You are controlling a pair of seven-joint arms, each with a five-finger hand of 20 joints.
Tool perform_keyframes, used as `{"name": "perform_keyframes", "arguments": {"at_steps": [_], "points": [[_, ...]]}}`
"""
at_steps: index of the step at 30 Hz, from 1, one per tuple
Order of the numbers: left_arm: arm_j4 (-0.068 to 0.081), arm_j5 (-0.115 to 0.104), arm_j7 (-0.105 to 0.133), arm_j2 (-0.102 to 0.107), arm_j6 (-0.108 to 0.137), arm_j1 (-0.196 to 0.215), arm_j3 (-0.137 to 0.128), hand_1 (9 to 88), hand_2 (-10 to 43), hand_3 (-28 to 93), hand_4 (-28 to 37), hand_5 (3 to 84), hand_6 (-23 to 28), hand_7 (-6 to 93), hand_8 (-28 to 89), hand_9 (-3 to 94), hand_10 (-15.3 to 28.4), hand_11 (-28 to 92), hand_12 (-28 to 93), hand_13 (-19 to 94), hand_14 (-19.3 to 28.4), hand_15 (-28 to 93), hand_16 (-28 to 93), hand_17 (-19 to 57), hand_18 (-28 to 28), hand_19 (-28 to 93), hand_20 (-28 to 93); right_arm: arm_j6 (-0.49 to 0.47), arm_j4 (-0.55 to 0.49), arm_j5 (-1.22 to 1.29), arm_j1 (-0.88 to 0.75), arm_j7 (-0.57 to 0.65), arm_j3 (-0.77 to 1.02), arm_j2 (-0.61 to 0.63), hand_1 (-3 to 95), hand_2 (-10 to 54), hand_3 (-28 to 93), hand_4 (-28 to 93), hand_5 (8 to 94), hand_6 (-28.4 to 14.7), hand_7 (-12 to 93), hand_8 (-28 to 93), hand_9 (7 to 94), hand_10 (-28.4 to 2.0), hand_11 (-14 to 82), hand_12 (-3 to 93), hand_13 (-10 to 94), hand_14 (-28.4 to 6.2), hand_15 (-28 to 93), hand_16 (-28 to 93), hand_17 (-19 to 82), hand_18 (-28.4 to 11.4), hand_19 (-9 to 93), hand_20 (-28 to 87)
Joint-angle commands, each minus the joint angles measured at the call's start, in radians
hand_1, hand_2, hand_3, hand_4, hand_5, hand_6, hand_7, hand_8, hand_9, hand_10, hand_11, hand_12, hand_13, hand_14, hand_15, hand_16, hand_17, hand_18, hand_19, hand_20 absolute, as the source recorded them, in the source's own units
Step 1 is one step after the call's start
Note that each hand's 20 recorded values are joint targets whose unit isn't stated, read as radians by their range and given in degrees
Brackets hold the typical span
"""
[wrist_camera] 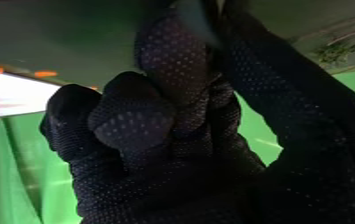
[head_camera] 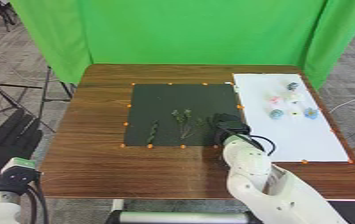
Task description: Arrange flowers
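Right hand (head_camera: 228,121) is at the black mat's (head_camera: 160,102) right edge, its fingers nearly closed.

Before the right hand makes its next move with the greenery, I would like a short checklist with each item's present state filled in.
1. Left hand away from the work: ok, beyond the table's left edge.
2. Right hand at the dark mat: ok, at its right side.
3. Leafy greenery on the dark mat: ok.
4. Colored blossoms on the white sheet: ok.
5. Blossoms and leafy greenery brought together: not ok, they lie on separate surfaces.
6. Right hand has a secure hold on a stem: cannot tell.
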Motion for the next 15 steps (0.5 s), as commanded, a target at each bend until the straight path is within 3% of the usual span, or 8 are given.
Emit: {"name": "perform_keyframes", "arguments": {"at_steps": [1,10,15], "points": [[-0.004,-0.001,-0.004,-0.006,0.001,0.009,-0.004,21.5,11.4,72,-28.3,35.7,7.3,17.0,-11,30.0,13.2,22,8,18,11.8,30,-10,-4.3,7.6,22,6,-0.04,0.021,0.003,-0.01,0.006,-0.008,-0.028,46.1,-9.5,78,-7,72.3,-4.1,48,23,88.3,-10.1,34.6,48.8,85,-7.4,64,40,55,-23.9,93,46],[-0.008,-0.002,-0.005,-0.011,0.006,0.018,-0.012,21.6,11.4,72,-28.3,35.6,7.2,17.2,-11,29.9,13.2,22,8,18,12.3,30,-10,-4.3,7.7,22,6,-0.063,-0.004,0.02,-0.016,0.015,0.012,-0.013,45.5,-9.5,73,-12,70.2,-3.9,48,21,85.6,-12.1,37.4,46.4,82,-8.4,65,40,53,-24.1,93,45],[-0.006,-0.009,-0.004,-0.019,0.007,0.015,-0.007,21.6,11.2,72,-28.3,35.6,7.2,17.2,-11,29.9,13.1,22,8,18,12.5,30,-10,-4.4,7.8,22,6,-0.067,-0.016,0.019,-0.017,0.016,0.018,-0.014,43.7,-9.5,71,-17,69.2,-3.9,48,20,83.9,-13.6,41.7,39.2,81,-9.0,65,39,52,-24.2,93,44]]}}
